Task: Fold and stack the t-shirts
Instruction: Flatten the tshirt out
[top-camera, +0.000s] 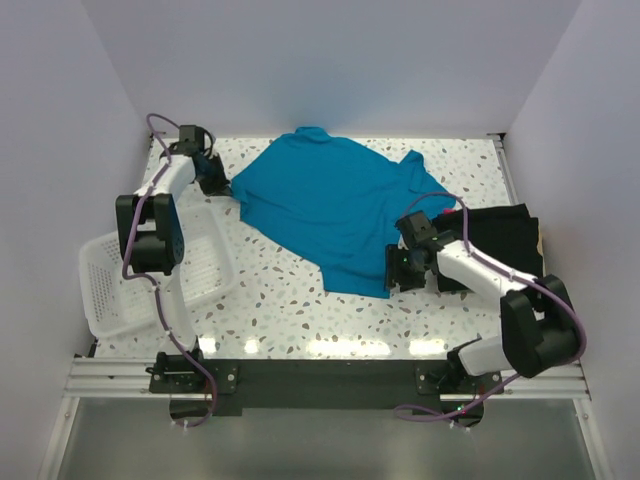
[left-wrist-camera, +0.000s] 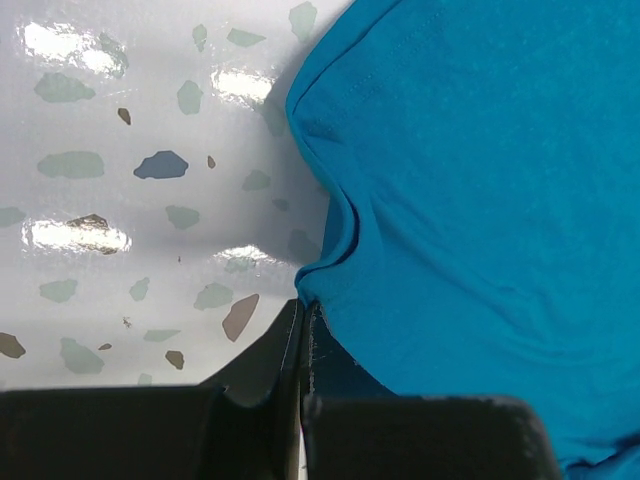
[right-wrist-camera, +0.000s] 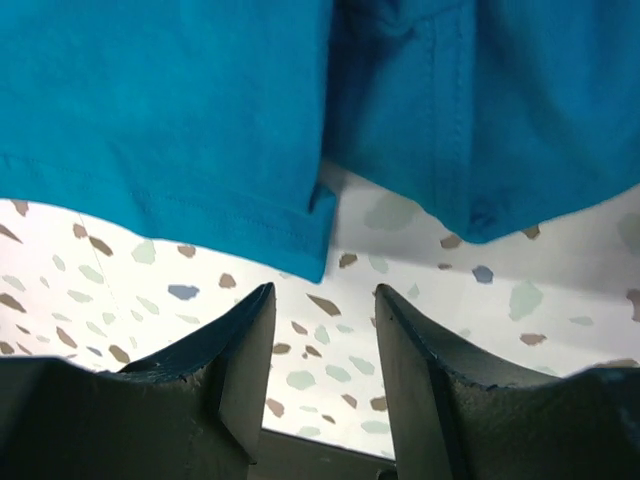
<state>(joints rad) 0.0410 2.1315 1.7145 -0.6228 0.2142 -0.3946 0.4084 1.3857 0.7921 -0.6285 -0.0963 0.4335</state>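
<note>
The teal-blue t-shirt (top-camera: 330, 205) lies spread across the speckled table (top-camera: 290, 320). The left gripper (left-wrist-camera: 301, 330) has its fingers (left-wrist-camera: 265, 365) clenched on the shirt's left edge, not far from the white mesh basket (top-camera: 110, 285). The right gripper (right-wrist-camera: 325, 320) hovers just off the shirt's near hem with its fingers (right-wrist-camera: 245, 350) released and apart, and the black t-shirt (top-camera: 505, 235) lies at the table's right side, partly under that arm.

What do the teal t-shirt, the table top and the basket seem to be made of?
The teal t-shirt: soft matte knit cloth, perhaps cotton; it wrinkles and has stitched hems. The table top: hard glossy white surface with coloured chips, terrazzo-like; lamps reflect in it. The basket: white, seemingly plastic, moulded open mesh.
</note>
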